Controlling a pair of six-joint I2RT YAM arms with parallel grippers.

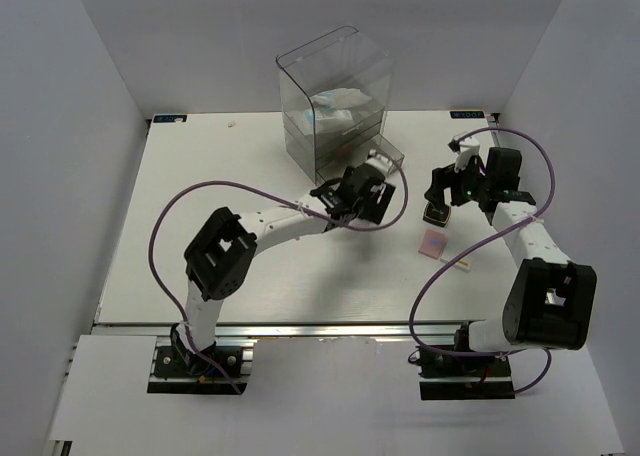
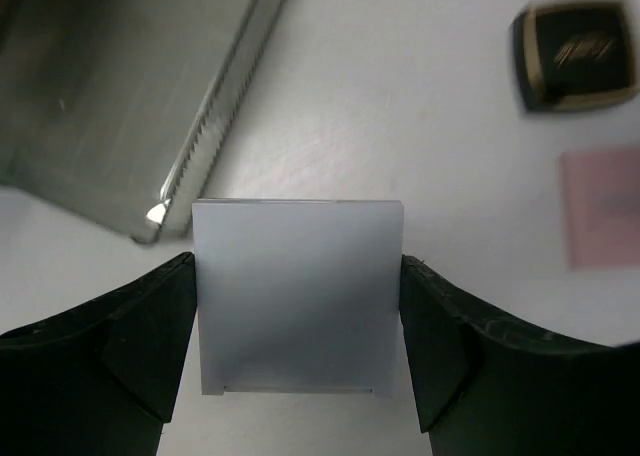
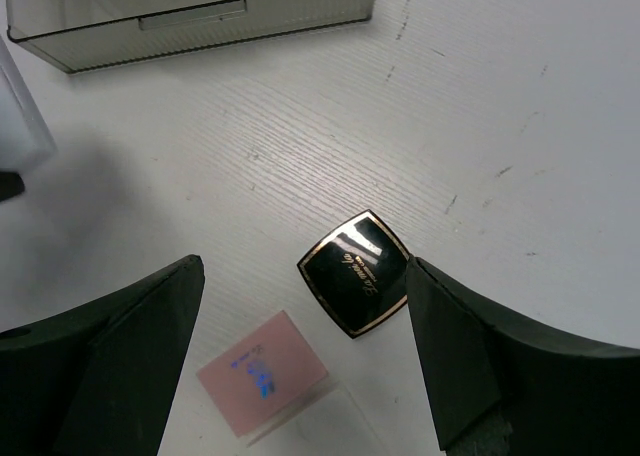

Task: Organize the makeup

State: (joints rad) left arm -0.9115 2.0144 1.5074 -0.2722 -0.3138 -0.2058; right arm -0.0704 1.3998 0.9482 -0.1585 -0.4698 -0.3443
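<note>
The left claw [image 2: 298, 276] is clamping a white pad [image 2: 297, 316] between its fingers, near the drawer box [image 2: 120, 106]. The right claw [image 3: 303, 274] is hanging with its fingers apart over the compact [image 3: 355, 273], which is lying on the table [image 3: 480, 106] just beside the palette [image 3: 262, 372].

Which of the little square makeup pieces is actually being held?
The white square piece, pinched in the left gripper; the black compact and pink palette lie loose on the table.
</note>
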